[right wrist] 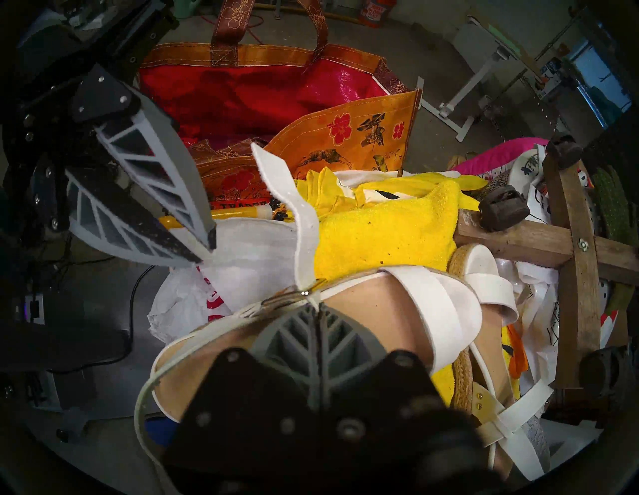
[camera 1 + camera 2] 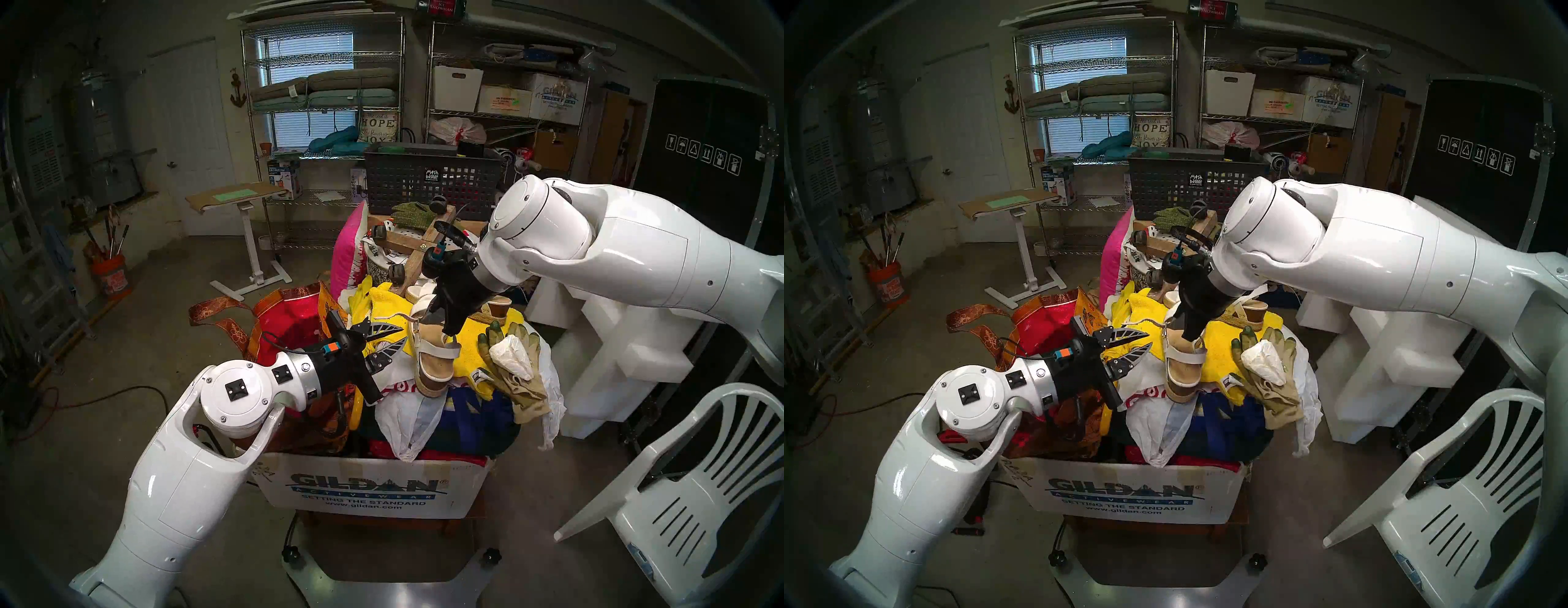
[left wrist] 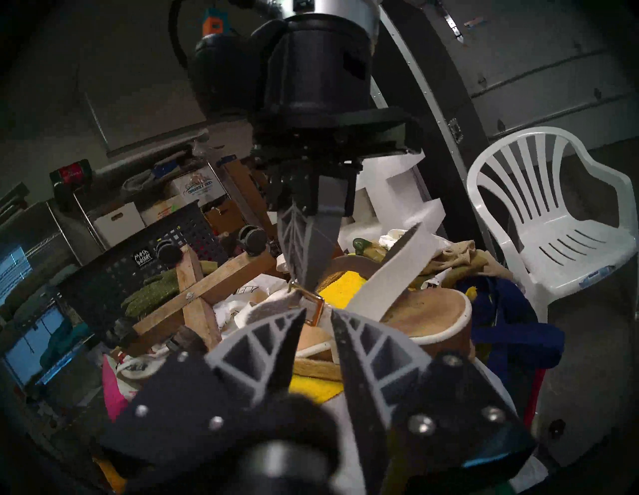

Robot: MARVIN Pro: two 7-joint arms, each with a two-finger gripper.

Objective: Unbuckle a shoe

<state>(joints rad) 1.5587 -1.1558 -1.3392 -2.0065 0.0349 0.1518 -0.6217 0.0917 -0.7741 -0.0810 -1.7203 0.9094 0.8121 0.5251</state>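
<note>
My right gripper (image 1: 316, 304) pinches the white-strapped jute-soled platform sandal (image 2: 432, 361) at its buckle (strap tail free). My left gripper (image 2: 392, 342), jaws parted, holds nothing just beside it.

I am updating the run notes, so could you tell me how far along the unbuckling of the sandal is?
Done: the right gripper is shut on the sandal at its ankle strap, beside the gold buckle, and the strap's free end stands loose in the air. In hand: the left gripper, fingers apart and empty, faces the buckle. Left: the strap appears threaded through the buckle, so it needs drawing out.
</note>
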